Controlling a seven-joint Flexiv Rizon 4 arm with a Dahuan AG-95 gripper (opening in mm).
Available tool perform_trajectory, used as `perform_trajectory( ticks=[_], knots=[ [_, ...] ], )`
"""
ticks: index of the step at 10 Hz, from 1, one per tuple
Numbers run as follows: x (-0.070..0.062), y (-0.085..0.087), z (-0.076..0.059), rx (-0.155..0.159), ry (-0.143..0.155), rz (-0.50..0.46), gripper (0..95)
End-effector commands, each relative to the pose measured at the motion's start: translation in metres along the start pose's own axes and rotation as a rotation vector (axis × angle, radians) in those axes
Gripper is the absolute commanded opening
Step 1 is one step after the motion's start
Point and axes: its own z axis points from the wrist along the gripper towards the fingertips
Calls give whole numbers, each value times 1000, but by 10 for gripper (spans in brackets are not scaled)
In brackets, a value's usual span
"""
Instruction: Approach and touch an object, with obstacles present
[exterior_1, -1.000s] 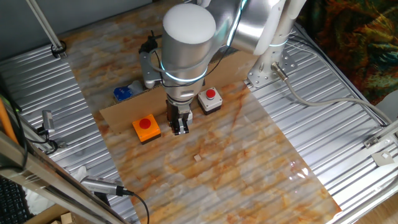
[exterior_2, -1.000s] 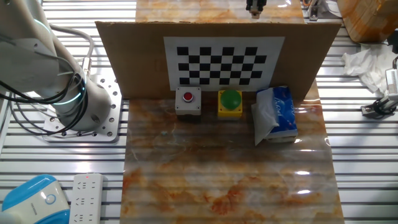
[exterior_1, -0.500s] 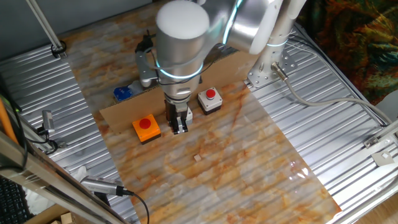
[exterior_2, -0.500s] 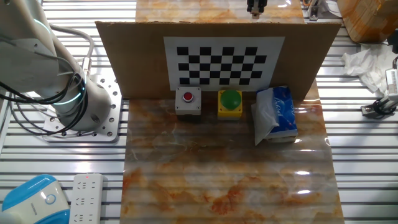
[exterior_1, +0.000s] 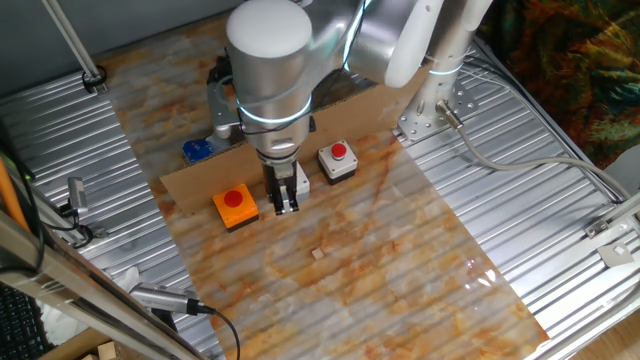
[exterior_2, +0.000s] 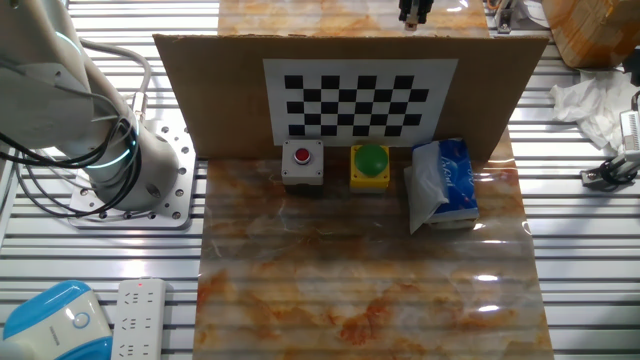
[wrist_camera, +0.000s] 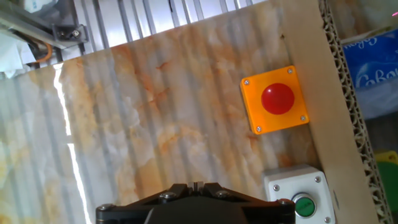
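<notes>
A long brown cardboard strip stands on edge across the marble-patterned board; its far side carries a checkerboard. On my side of it lie an orange box with a red button, a white box with a green button and a grey box with a red button. My gripper is shut and empty, pointing down well above the board between the orange and white boxes, touching neither. In the hand view the orange box is ahead on the right. The fingertips peek over the cardboard.
Beyond the cardboard sit a grey red-button box, a yellow green-button box and a blue tissue pack. Ribbed metal table surrounds the board. A small chip lies on the board.
The arm has shifted slightly to the left, towards the orange box. The gripper stays shut. The boxes and cardboard have not moved.
</notes>
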Motion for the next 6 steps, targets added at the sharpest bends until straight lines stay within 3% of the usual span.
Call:
perform_trajectory(
  ticks=[1,3,6],
  knots=[
    [0,0,0,0,7,-6,0],
    [0,0,0,13,35,13,0],
    [0,0,0,32,43,21,0]
  ],
)
